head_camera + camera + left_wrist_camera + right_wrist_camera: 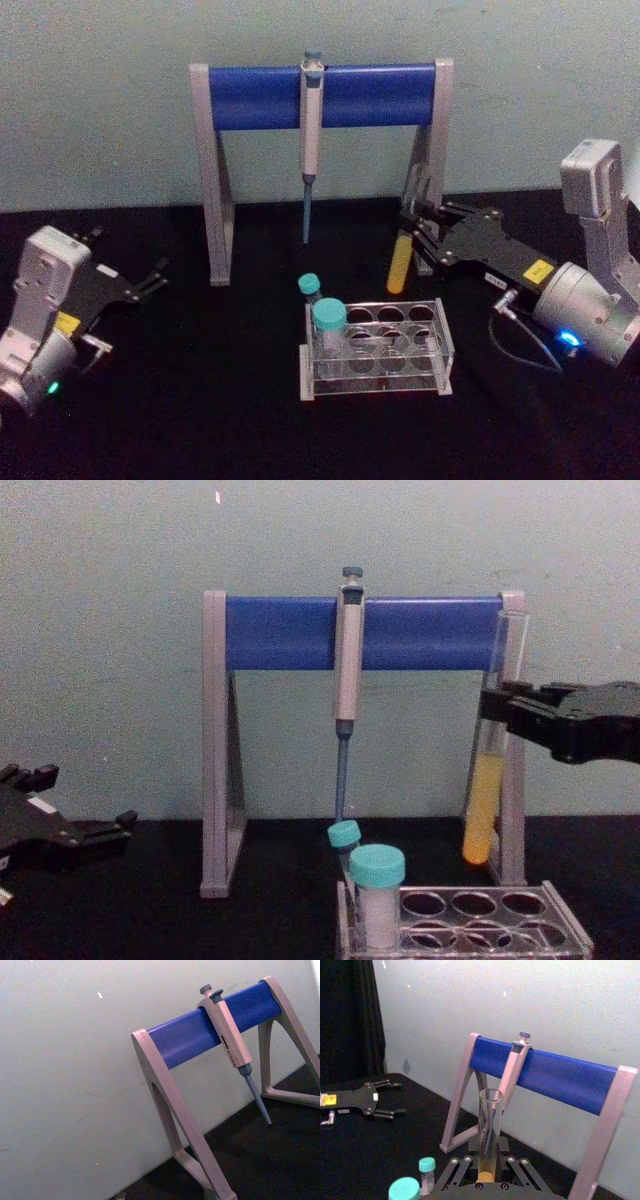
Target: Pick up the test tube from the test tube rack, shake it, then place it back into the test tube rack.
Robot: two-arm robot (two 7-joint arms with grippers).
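The pipette stand (320, 95) spans the table's (200, 400) back edge. The test tube rack (440, 350) sits nearer the front edge, with teal-capped vials (329, 318) at its left end and its other holes free for the return. The right gripper (497, 705) is clamped high on the test tube (483, 800), holding it upright off the surface behind the rack's back right corner, probably to keep the liquid in; the left gripper (155, 278) lies idle, fingers apart, near the left edge. The writing on the grippers' yellow stickers (538, 268) is too small to read.

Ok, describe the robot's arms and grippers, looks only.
The left gripper and right gripper match: black flat linkage fingers on a black plate with a yellow label, silver-grey round wrist, grey boxy housing. The left wrist shows a green light, the right a blue light and a looping black cable.
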